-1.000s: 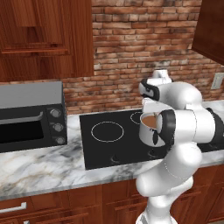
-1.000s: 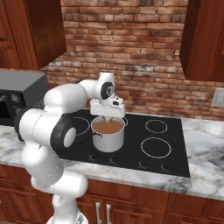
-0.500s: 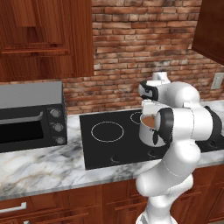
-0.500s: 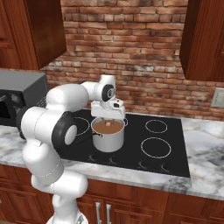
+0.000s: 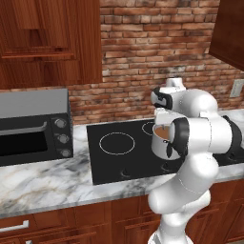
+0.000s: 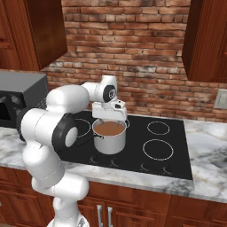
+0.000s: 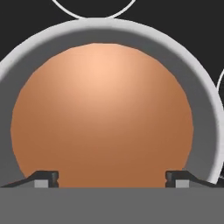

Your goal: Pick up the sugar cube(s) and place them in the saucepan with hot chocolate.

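The tool (image 7: 112,177) hangs directly above the saucepan (image 6: 109,138), its fingertips (image 7: 46,176) spread wide with nothing between them. The steel pan stands on the black cooktop (image 6: 173,146), near its front left ring, and holds smooth brown hot chocolate (image 7: 101,113) almost to the rim. No sugar cube can be made out on the liquid. A toaster oven (image 5: 31,126) sits on the marble surface (image 5: 43,183) left of the cooktop.
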You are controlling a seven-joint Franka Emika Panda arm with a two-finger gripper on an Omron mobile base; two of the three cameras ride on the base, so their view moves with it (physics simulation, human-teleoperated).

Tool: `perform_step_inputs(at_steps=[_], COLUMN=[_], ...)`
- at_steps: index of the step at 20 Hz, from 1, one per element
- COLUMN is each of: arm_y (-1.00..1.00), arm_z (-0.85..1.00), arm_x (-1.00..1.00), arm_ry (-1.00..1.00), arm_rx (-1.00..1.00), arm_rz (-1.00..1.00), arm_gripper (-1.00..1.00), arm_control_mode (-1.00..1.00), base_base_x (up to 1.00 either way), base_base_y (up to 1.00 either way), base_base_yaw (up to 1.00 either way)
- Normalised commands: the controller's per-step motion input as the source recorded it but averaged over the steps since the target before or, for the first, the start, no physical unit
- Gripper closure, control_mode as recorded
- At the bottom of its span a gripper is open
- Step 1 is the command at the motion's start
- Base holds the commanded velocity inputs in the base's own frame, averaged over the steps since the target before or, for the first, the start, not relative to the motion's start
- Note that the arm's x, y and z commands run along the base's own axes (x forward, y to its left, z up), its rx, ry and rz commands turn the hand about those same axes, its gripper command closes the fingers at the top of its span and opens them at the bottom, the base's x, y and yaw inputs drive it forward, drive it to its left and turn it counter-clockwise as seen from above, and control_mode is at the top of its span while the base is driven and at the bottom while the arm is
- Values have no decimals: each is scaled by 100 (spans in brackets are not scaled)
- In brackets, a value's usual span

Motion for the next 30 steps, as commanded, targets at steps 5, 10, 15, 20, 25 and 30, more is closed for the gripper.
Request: perform_step_inputs(at_steps=[5,10,15,20,25,30], arm_y=[-11,-11,0,10,41,43], arm_z=[6,39,72,52,53,59], arm_x=[-22,-47,-59,-69,-69,-72], arm_ry=[-1,-12,-18,-10,-3,-5], arm_rx=[0,0,-2,0,0,0], arm_rz=[-3,-4,0,0,0,0], arm_gripper=[-100,-100,-100,-100,-100,-100], arm_control_mode=[-100,-100,-100,-100,-100,-100], base_base_x=[0,0,0,0,0,0], base_base_y=[0,0,0,0,0,0], base_base_yaw=[0,0,0,0,0,0])
